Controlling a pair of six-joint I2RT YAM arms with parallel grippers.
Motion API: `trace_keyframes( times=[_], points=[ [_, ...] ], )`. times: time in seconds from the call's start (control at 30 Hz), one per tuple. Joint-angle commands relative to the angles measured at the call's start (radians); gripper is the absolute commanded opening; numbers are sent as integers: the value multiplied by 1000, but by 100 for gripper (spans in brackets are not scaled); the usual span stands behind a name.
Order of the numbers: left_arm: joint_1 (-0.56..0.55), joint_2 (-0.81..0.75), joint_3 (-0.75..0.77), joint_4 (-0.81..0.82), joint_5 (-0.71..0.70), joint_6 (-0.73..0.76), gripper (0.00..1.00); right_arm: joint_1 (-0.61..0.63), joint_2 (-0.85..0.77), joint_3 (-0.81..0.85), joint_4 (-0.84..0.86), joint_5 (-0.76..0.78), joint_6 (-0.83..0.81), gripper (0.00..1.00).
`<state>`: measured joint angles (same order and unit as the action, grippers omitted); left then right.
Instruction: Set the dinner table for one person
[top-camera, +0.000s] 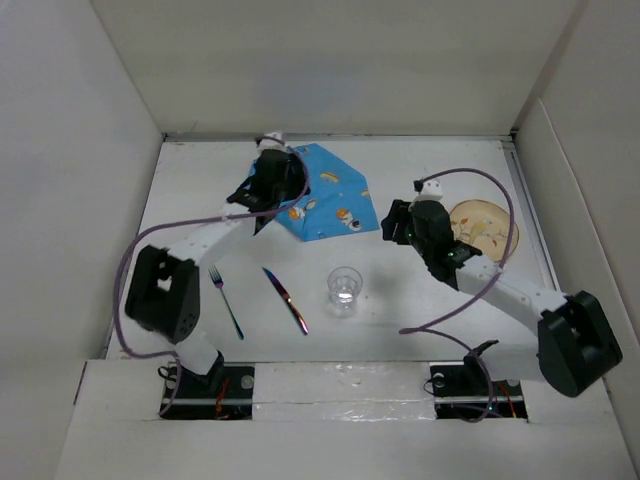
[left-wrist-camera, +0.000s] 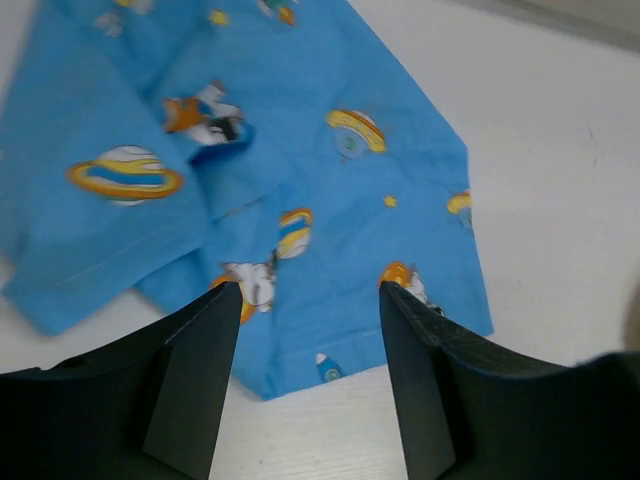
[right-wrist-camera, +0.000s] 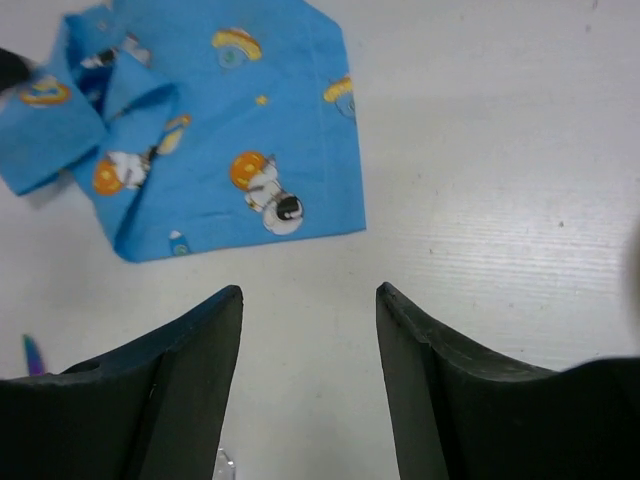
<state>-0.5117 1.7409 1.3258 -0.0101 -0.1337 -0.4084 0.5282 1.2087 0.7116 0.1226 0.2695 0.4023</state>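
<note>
Left gripper (left-wrist-camera: 308, 300), jaws apart, above folded blue cartoon-print cloth (top-camera: 330, 200) at far centre. Right gripper (right-wrist-camera: 308, 295), likewise spread, over dinner table (top-camera: 420, 300) right of cloth.

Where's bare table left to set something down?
Free: far strip of the dinner table between blue cloth and right wall; far-left corner beside the cloth; the gap between cloth and glass. Crowded: near centre, where fork, knife and glass line up, and the right side, taken by plate and right arm.
</note>
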Motion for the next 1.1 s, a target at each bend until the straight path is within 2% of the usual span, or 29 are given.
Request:
trace_keyframes(
  times=[0.0,0.03,0.1,0.13,0.37,0.57,0.77,0.97,1.07],
  points=[
    [60,-183,-241,220,-124,-168,54,-14,145,75,26,-24,38,59],
    [77,-199,-332,246,-130,-193,57,-23,188,95,22,-39,43,59],
    [113,-216,-394,300,-112,-233,65,-23,302,155,-1,-85,43,58],
    [146,-212,-424,311,-98,-233,66,-23,333,169,-3,-92,41,58],
    [156,-63,-318,225,-130,-185,70,-42,488,314,-103,-84,44,60],
    [156,-37,-384,333,-148,-259,71,-51,600,443,-242,-38,38,60],
    [156,6,-376,374,-127,-306,74,-62,701,546,-339,-49,50,60],
    [165,35,-402,420,-70,-351,76,-62,756,588,-368,-46,67,59],
    [165,51,-410,429,-57,-372,77,-51,787,604,-385,-49,66,55]
  ],
)
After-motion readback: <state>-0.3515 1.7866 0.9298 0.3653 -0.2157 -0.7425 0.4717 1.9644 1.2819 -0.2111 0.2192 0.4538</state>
